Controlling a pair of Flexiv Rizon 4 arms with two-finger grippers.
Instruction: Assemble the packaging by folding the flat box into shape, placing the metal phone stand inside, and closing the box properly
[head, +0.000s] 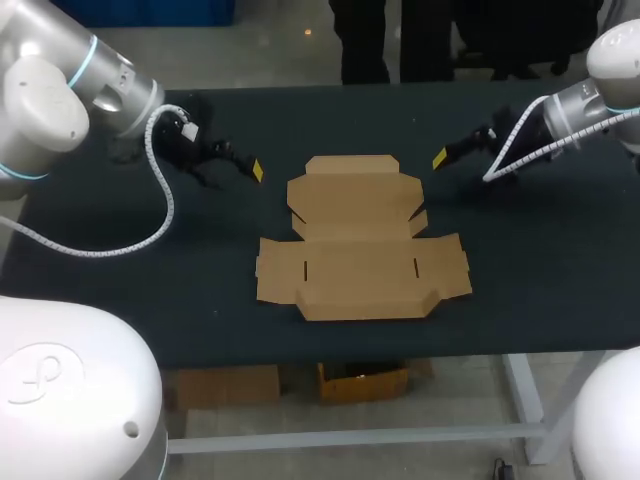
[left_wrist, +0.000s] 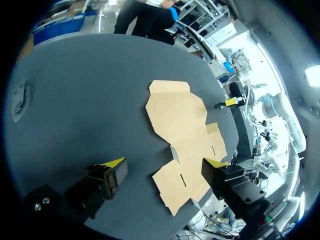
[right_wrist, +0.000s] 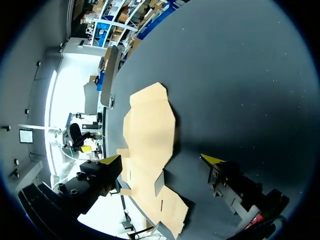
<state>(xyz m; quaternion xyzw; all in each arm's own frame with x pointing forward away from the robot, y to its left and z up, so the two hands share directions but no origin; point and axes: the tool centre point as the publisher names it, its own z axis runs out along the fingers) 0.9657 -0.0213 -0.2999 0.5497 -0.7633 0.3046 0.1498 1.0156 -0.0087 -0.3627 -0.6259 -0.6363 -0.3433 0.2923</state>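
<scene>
The flat box lies unfolded in the middle of the dark desk, flanked by two robot arms. The left fingers and right fingers are both spread wide and empty, each poised near a far corner of the sheet without touching it. The cardboard looks light and thin, stiff across its panels and likely to bend at the creases, so the outer flaps seem the best hold.

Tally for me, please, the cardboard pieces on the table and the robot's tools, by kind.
Cardboard pieces: 1, the flat box, unfolded on the table.
Tools: 2, the left tool and the right tool, both open and holding nothing.
Total: 3
</scene>
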